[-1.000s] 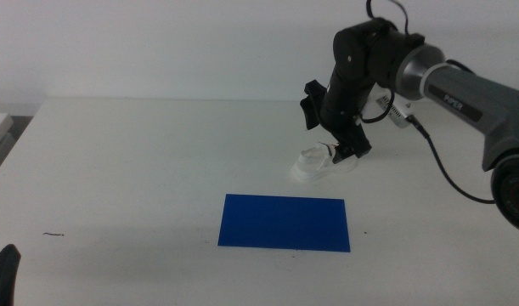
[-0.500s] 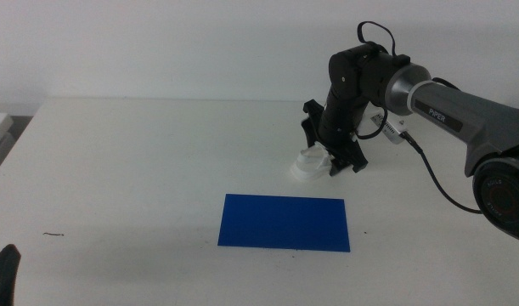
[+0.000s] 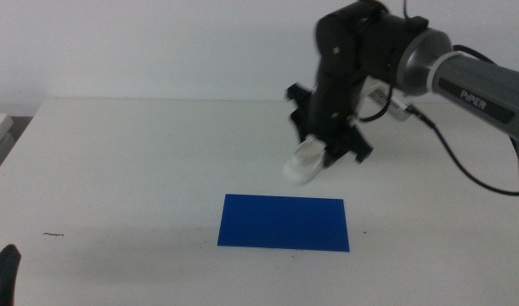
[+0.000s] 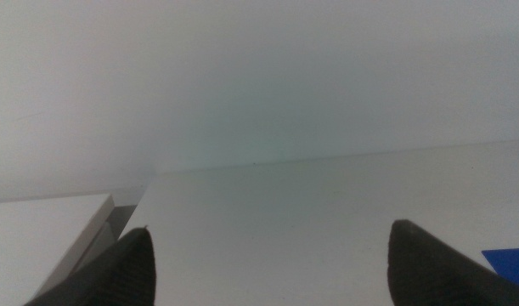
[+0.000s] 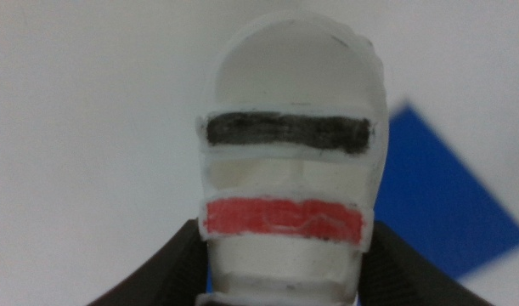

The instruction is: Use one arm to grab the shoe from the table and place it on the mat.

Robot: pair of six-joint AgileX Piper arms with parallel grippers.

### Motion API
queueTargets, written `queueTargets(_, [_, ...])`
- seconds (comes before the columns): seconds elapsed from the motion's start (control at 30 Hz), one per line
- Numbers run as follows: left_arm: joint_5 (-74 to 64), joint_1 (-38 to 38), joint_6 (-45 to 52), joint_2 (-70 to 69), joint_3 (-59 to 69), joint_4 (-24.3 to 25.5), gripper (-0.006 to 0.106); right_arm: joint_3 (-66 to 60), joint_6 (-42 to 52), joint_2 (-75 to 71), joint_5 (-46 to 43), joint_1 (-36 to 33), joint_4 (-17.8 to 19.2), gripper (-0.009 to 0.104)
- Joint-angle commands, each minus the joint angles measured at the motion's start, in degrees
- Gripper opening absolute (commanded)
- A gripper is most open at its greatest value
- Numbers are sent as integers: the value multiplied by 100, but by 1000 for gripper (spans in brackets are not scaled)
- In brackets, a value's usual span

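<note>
Nearest the camera, at the seven o'clock corner of the middle view, only the dark tip of the left gripper (image 3: 4, 270) shows, waiting low over the table (image 3: 140, 170); in its own wrist view the two jaws of this gripper (image 4: 272, 259) stand wide apart with nothing between them, just bare tabletop and a sliver of blue at the side. Farther in, a little below centre, the mat (image 3: 284, 223) lies flat on the white surface. Beyond it, toward twelve o'clock from the mat's middle, the shoe (image 3: 303, 161) hangs in the air, tilted with one end dipping toward the mat's far edge but not touching it. The right gripper (image 3: 331, 151) holds it from above, the arm (image 3: 429, 64) reaching in from the three o'clock side with its cable trailing behind. In the right wrist view the dark jaws press against both sides of the shoe (image 5: 289, 161), clamped on its white body below the red strap, the black strap farther out, with the mat (image 5: 437, 195) visible underneath to one side.
</note>
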State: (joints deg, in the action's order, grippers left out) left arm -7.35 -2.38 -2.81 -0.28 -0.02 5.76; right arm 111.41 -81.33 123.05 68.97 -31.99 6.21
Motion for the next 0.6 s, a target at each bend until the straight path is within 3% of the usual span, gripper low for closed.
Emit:
queueTargets(0.0, [73,-39,-8,28,2,-23,94,-341,-33,-222,100,-264,13,-1])
queueTargets(0.2, [73,-39,-8,28,2,-23,94,-1130,-2,-398,-495,-581,-129,-1])
queueTargets(0.3, [73,-39,-8,28,2,-23,94,-1255,493,-398,-586,-581,-126,-1])
queueTargets(0.4, [73,-39,-8,28,2,-23,94,-1252,2023,-398,-824,-551,-126,-1])
queueTargets(0.57, [73,-39,-8,28,2,-23,94,-1252,6092,-386,-1302,-523,-374,-1])
